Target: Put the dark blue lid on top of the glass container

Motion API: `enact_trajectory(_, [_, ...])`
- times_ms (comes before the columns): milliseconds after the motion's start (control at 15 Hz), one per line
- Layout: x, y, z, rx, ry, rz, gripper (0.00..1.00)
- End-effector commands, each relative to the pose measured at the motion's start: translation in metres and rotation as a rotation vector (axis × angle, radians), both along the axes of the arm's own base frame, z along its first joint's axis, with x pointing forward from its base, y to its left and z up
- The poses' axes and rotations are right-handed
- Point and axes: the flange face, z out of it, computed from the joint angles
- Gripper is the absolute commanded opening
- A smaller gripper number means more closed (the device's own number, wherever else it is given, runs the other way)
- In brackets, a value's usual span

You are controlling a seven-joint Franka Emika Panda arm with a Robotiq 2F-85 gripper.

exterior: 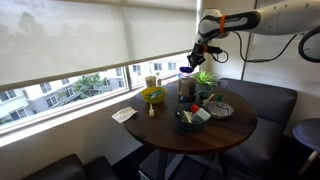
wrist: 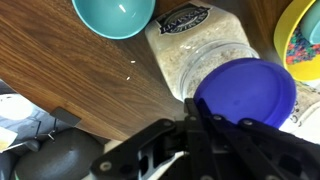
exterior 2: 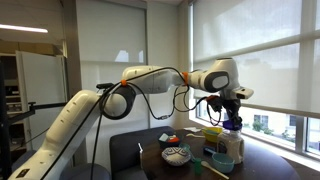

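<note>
My gripper (exterior: 196, 60) is shut on the edge of the dark blue lid (exterior: 194, 69) and holds it in the air just above the glass container (exterior: 186, 88), an upright jar near the middle of the round table. In the wrist view the round lid (wrist: 245, 90) sits in front of my fingers (wrist: 205, 120) and covers part of the jar (wrist: 195, 48), which has pale contents and a label. In an exterior view the gripper (exterior 2: 232, 108) holds the lid (exterior 2: 233, 123) above the table. The jar's mouth is hidden by the lid.
Next to the jar are a yellow-green bowl (exterior: 153, 96), a paper cup (exterior: 152, 81), a small plant (exterior: 205, 77), a patterned plate (exterior: 221, 109), a dark bowl (exterior: 190, 119) and a napkin (exterior: 124, 115). A teal bowl (wrist: 113, 15) lies beside the jar. The window is behind the table.
</note>
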Motion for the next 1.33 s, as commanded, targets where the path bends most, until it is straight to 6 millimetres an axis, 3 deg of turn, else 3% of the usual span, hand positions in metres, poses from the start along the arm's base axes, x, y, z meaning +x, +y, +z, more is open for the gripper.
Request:
enact_trajectory(0, [0.0050,0.0049,0.0019,0.039,0.020,0.035,0.01])
enact_trajectory(1267, [0.0014,0.0012,-0.0060,0.025,0.107,-0.011,0.01])
